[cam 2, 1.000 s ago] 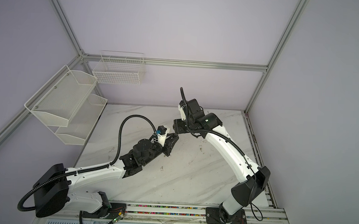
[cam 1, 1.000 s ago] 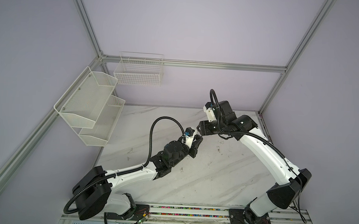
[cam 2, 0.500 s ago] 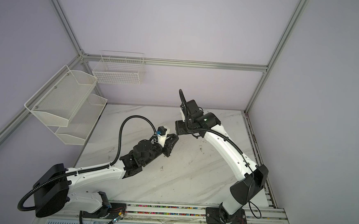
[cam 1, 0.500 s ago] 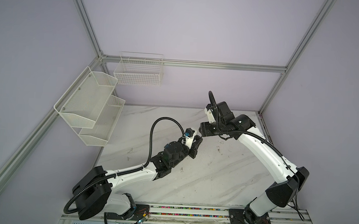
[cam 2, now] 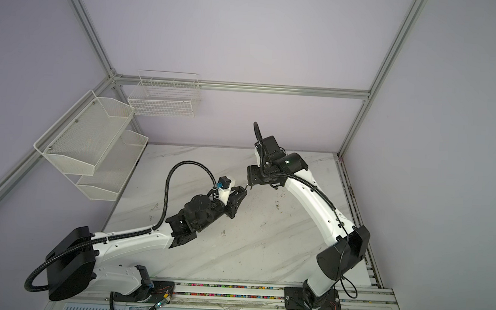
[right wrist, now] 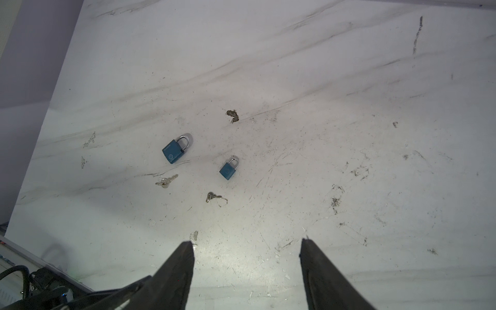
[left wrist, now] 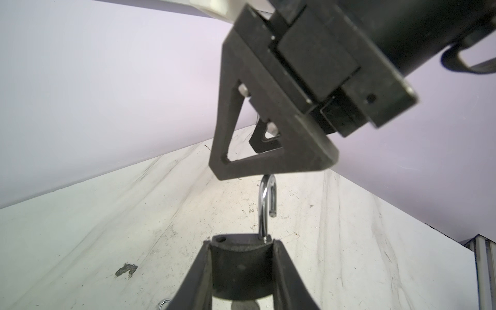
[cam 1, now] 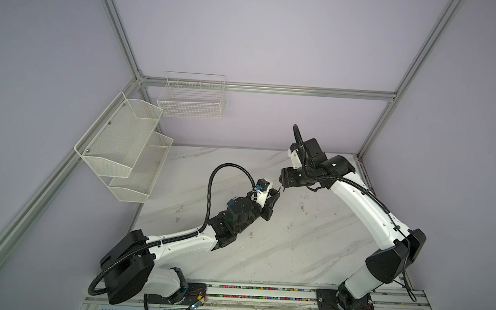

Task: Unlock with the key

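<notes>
I count two containers, both wall-mounted: a wire basket (cam 1: pixel 190 108) on the back wall and a two-tier mesh shelf (cam 1: pixel 117 142) on the left wall. The wire or mesh floor of each shows through uninterrupted. The left gripper (left wrist: pixel 243 241) is clamped on the padlock (left wrist: pixel 240 268) and holds it in the air over the middle of the table (cam 1: pixel 294 253), close to the right gripper (right wrist: pixel 246 241). The padlock body reads dark in the left wrist view. Its chrome shackle (left wrist: pixel 264 206) stands up with one leg seated in the body and the free end clear of it, so the leg hole is exposed. A blurred grey round shape sits under the body; I cannot tell whether it is a key. The right gripper is released, its fingers spread wide with only table between them. One finger lies just past the shackle crown; I cannot tell whether they touch. Padlock count: three. The other two, blue with shackles shut, lie apart on the table: a big padlock (right wrist: pixel 175 150) and a small padlock (right wrist: pixel 228 169). Keys on the table: two, with a first key (right wrist: pixel 167 182) near the big padlock and a second key (right wrist: pixel 214 197) near the small padlock.
</notes>
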You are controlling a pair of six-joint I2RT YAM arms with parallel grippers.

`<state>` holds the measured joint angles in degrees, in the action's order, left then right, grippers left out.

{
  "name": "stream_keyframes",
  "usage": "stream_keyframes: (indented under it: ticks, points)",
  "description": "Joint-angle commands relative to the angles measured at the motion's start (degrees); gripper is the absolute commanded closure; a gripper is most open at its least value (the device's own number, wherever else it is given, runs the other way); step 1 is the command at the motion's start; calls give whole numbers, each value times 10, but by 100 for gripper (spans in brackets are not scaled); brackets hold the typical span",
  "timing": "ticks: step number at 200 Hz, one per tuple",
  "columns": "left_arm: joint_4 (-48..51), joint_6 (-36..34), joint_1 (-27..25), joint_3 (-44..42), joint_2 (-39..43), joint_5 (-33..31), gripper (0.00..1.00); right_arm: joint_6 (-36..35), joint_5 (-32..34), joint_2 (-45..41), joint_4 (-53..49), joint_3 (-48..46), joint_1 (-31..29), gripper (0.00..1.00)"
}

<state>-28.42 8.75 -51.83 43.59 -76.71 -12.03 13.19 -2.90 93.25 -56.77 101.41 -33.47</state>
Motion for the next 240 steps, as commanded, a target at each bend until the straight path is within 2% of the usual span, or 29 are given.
stream_keyframes:
  ticks: [1, 52, 84, 116, 159, 222, 240]
  points:
    - [-57, -9, -1, -20, 13, -12, 100, -8, -24, -28, -27, -15, 7, 33]
    - [-62, -6, 0, -17, 9, -13, 100, -19, -78, -58, -10, -50, 9, 34]
    - [-61, -7, -1, -17, 10, -11, 100, -18, -51, -73, -13, -51, 10, 33]
    - [-61, -11, -1, -15, 7, 9, 100, -10, -17, -74, -18, -13, 10, 33]
    - [-60, -18, -2, -6, 6, 18, 100, -18, -77, -44, -1, 3, 11, 32]
    - [-62, -23, -3, 1, 9, 18, 100, -19, -79, -40, 1, -17, 16, 32]
    - [-63, -23, -3, 3, 9, 17, 100, -19, -103, -51, 2, -27, 34, 31]
